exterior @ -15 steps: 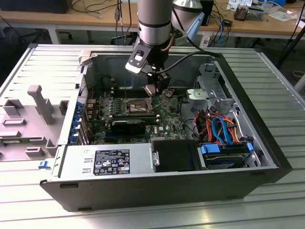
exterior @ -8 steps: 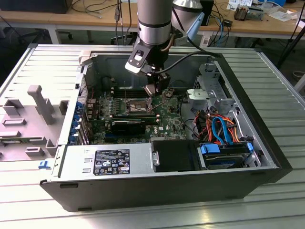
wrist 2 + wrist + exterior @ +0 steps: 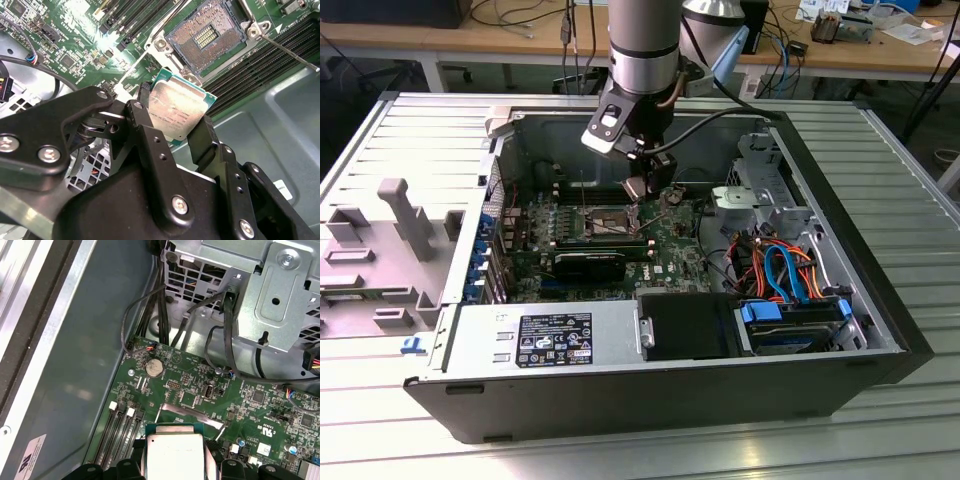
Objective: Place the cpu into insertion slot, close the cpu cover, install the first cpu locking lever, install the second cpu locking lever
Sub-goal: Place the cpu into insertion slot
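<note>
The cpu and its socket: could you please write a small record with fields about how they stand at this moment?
gripper: the gripper is shut on the cpu, above the motherboard inside the open computer case
cpu: held by two opposite edges, metal top showing in both wrist views, not yet in the socket
insertion slot: the insertion slot has its contact field uncovered, nothing in it
cpu and slot: apart, no contact
lever: one thin metal rod sticks out from a slot corner across the memory slots
</note>
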Robot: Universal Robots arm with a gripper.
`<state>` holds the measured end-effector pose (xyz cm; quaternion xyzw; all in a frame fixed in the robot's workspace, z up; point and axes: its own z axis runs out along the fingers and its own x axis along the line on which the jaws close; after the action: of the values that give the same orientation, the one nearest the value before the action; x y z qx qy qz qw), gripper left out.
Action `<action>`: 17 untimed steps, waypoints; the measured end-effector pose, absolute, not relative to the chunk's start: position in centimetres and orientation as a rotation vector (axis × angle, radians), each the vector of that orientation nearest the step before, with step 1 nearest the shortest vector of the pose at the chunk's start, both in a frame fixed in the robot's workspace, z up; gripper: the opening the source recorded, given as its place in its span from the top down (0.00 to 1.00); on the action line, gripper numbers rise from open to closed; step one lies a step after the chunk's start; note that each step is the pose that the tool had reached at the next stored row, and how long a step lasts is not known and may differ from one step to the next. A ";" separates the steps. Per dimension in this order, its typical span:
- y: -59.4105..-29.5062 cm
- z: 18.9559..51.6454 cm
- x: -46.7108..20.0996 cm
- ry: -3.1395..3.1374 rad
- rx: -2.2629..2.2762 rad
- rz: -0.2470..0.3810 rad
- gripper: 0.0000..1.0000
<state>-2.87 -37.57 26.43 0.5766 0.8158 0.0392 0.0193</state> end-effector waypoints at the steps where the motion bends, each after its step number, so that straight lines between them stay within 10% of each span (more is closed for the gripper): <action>1: -37.6 26.4 -2.9 2.531 1.791 0.121 0.45; 17: -37.6 26.4 -2.9 2.501 1.830 0.120 0.45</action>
<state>-2.87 -37.58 26.40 0.5900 0.8063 0.0386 0.0202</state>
